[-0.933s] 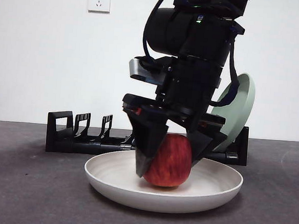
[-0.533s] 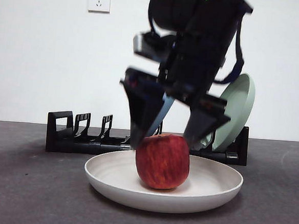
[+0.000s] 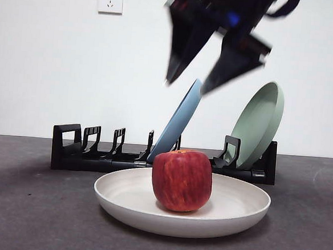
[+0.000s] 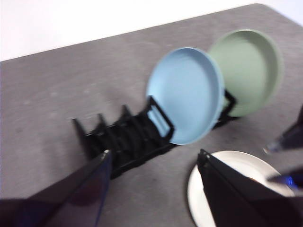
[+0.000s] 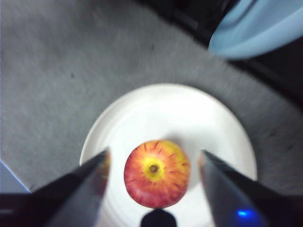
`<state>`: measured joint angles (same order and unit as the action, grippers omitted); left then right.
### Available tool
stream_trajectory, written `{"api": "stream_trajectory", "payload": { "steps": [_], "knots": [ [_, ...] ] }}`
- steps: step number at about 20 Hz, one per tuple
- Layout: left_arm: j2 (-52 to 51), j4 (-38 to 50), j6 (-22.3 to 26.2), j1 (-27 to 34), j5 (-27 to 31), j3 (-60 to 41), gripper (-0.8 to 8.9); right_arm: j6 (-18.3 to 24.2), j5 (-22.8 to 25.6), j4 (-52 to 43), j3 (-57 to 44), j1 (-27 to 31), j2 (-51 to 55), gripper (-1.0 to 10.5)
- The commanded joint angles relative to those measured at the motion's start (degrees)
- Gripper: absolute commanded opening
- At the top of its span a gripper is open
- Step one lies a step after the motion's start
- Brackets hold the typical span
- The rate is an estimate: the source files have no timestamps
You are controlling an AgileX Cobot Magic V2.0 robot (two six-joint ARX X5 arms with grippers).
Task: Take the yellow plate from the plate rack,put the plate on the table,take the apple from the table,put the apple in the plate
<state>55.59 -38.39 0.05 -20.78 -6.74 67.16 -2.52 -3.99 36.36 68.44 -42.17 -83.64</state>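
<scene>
The red apple (image 3: 181, 180) stands upright in the middle of the cream yellow plate (image 3: 116, 197), which lies flat on the dark grey table (image 3: 28, 218) in front of the black plate rack (image 3: 96, 154). My right gripper (image 3: 187, 87) is open and empty, high above the apple and clear of it. In the right wrist view the apple (image 5: 156, 172) sits in the plate (image 5: 142, 113) straight below the open right gripper (image 5: 155, 153). My left gripper (image 4: 155, 153) is open and empty, high over the table near the rack (image 4: 128, 142). The plate's edge (image 4: 241, 163) shows there.
A blue plate (image 3: 178, 123) leans in the middle of the rack and a sage-green plate (image 3: 261, 123) stands at its right end. Both show in the left wrist view, the blue plate (image 4: 187, 94) and the green plate (image 4: 246, 66). A white wall stands behind.
My right gripper has let go of the apple and risen well above it. The apple stays in the plate.
</scene>
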Motion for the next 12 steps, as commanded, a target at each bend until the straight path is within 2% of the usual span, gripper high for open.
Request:
{"api": "stream_trajectory", "payload": {
  "steps": [1, 3, 7, 12],
  "knots": [
    [-0.11, -0.7, 1.99, 0.13, -4.35, -0.37, 1.03, 2.01, 0.04, -0.07, 0.09, 0.63, 4.07, 0.3],
    [-0.11, -1.6, 2.32, 0.15, -6.45, -0.37, -0.24, 2.54, 0.09, 0.13, 0.09, 1.09, 6.97, 0.2],
    [-0.11, -6.01, 4.74, 0.15, -10.88, -0.37, -0.09, 4.02, 0.07, 0.7, 0.09, 2.71, 13.0, 0.2],
    [-0.11, -8.2, 7.26, 0.15, -7.67, -0.37, -0.09, 4.83, 0.09, 4.22, 0.09, 8.9, 19.26, -0.1]
  ]
}}
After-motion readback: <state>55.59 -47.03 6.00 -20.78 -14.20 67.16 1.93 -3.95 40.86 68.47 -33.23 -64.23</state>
